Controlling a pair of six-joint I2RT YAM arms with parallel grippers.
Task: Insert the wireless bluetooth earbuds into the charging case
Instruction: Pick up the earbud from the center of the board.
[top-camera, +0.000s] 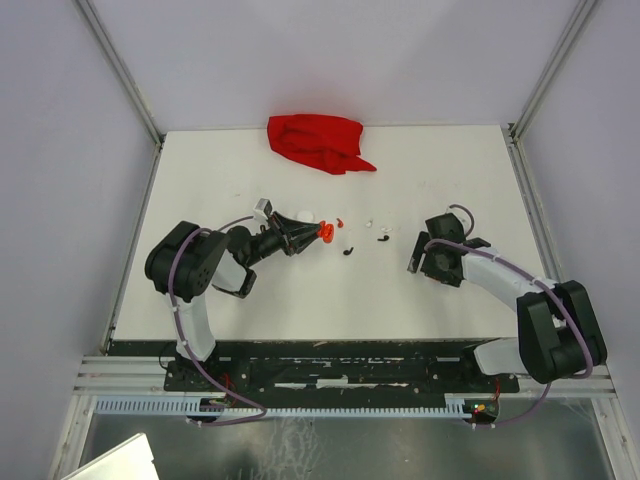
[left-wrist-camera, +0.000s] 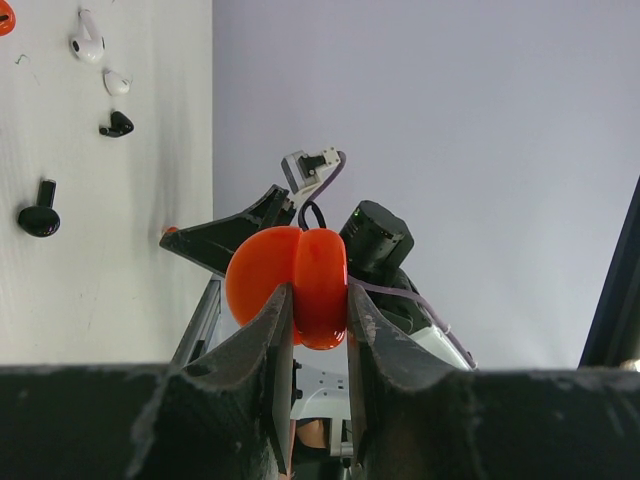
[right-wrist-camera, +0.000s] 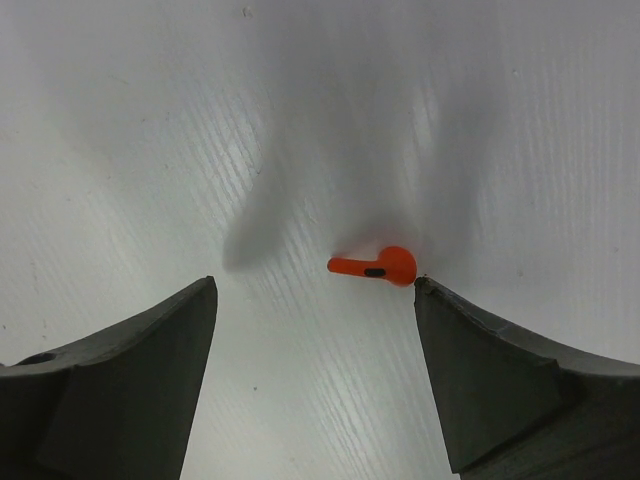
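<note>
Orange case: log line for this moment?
left gripper: shut on orange-red case | right gripper: open over red earbud | red earbud: on table, not in case

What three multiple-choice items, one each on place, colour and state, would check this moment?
1. Where does the red cloth lie?
A. at the far edge of the table
B. between the two arms
C. at the near edge
2. What colour is the earbud lying by the right gripper?
A. white
B. orange-red
C. black
3. The left gripper is:
A. open and empty
B. shut on the orange-red charging case
C. shut on an earbud
Answers: 1 A, the top view shows it crumpled there; 2 B, the right wrist view shows it; 3 B, the case is clamped on both sides.
</note>
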